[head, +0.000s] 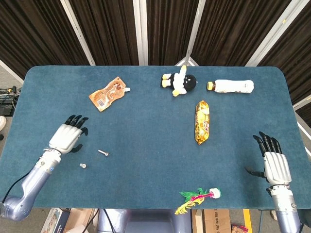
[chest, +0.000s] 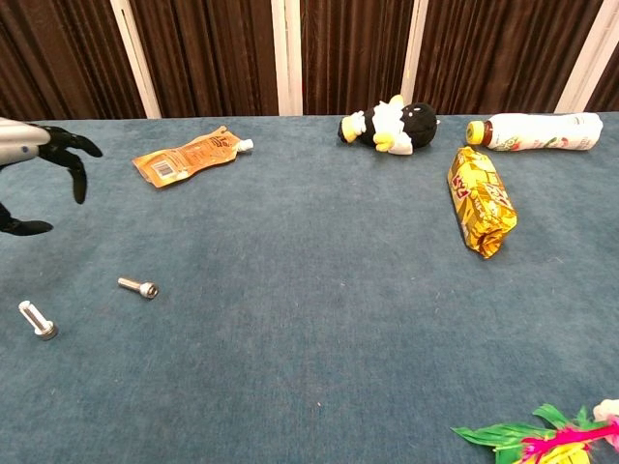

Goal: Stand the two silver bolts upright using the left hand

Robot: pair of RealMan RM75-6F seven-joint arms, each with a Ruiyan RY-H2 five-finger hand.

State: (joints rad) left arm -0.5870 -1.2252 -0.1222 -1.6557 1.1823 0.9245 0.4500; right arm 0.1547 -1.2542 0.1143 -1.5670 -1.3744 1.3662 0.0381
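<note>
Both hands (head: 69, 136) (head: 273, 162) empty, fingers spread

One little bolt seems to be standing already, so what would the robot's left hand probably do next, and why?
Probably lower the open left hand onto the lying bolt to grasp it. That bolt lies flat beside the hand, while the other bolt appears to stand on its head.

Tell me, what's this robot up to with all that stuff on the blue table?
It is meant to stand two small silver bolts upright with its left hand. That hand hovers open above the blue table, holding nothing. One bolt, nearest the table's front edge, seems to stand on its head, leaning a bit. The other silver bolt lies flat nearby. The right hand rests open at the far side, away from everything.
</note>
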